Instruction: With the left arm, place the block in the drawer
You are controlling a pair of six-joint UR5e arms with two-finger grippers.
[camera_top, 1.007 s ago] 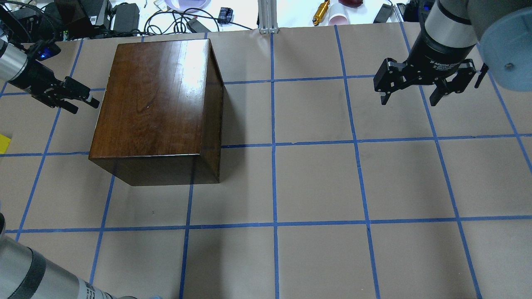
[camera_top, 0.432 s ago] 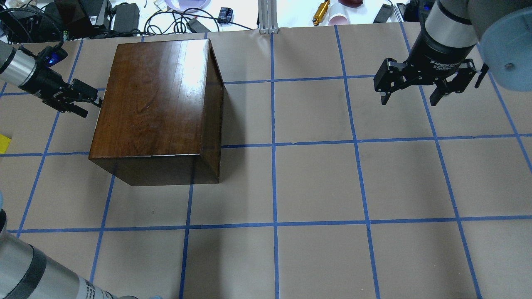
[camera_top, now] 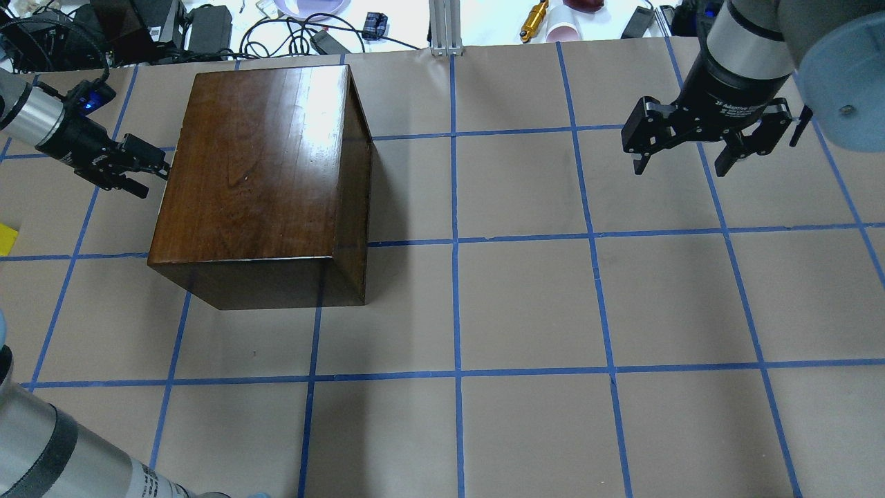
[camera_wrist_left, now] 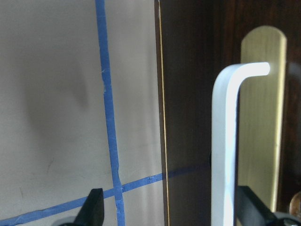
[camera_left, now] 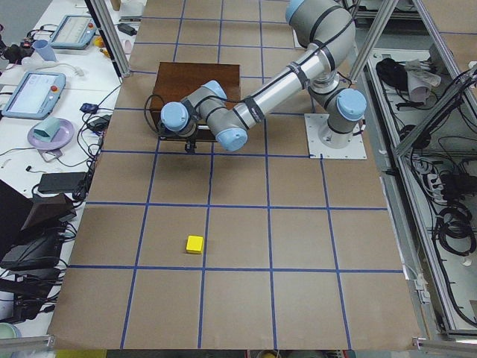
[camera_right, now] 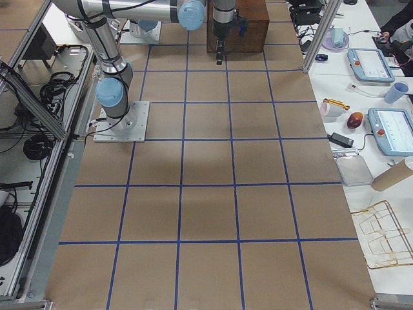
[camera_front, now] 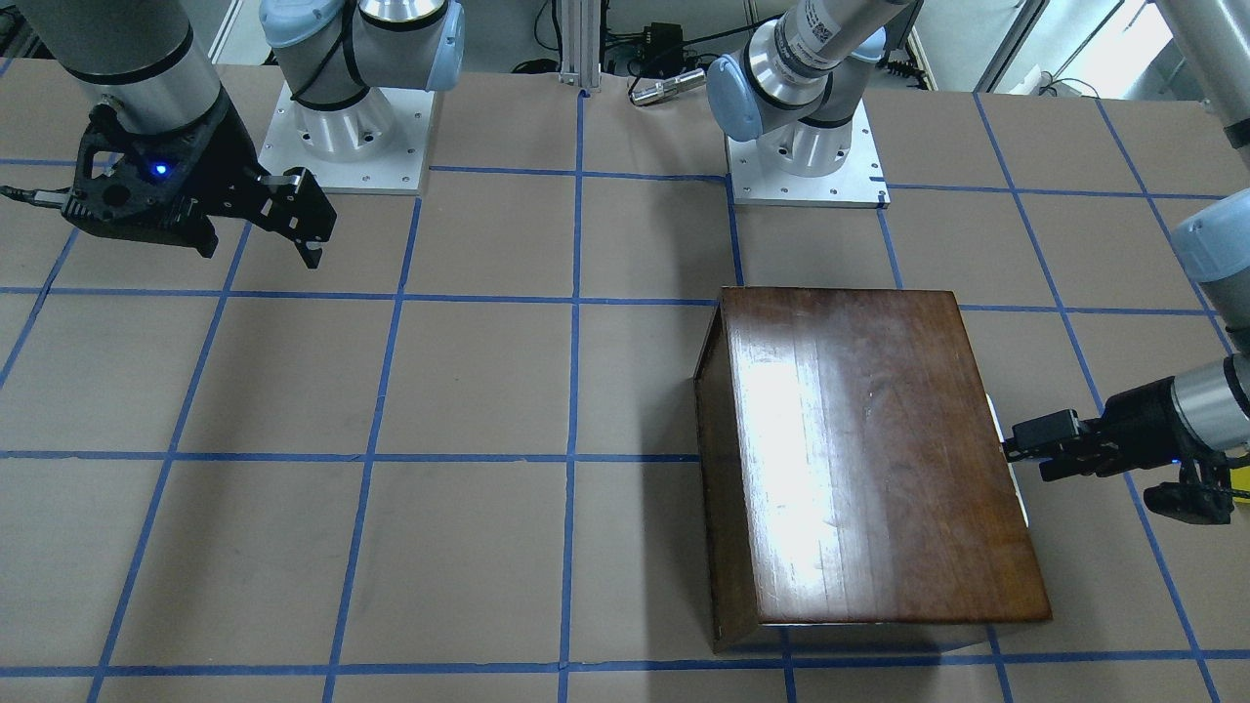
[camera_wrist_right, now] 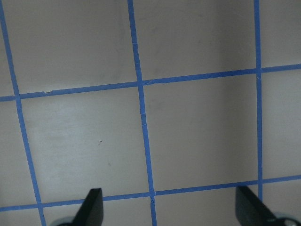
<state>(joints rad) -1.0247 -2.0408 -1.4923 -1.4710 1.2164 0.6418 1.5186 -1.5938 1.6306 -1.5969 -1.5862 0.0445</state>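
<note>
The yellow block (camera_left: 194, 244) lies on the table far from the dark wooden box (camera_top: 256, 166); it shows at the left edge of the overhead view (camera_top: 5, 238). The drawer is shut. Its dark front (camera_wrist_left: 197, 94), with a brass plate and a pale pull (camera_wrist_left: 225, 141), fills the right half of the left wrist view. My left gripper (camera_top: 153, 178) is open at the box's left side, its fingers (camera_wrist_left: 95, 207) astride the pull without touching it. My right gripper (camera_top: 681, 169) is open and empty, high over the far right of the table.
Blue tape lines grid the brown paper table (camera_top: 525, 304). Cables, chargers and cups (camera_top: 290, 31) lie beyond the far edge. The robot bases (camera_front: 801, 156) stand at the near side.
My left gripper has moved right, up against the box's left side, and now brackets the drawer pull. The right arm has not moved.
</note>
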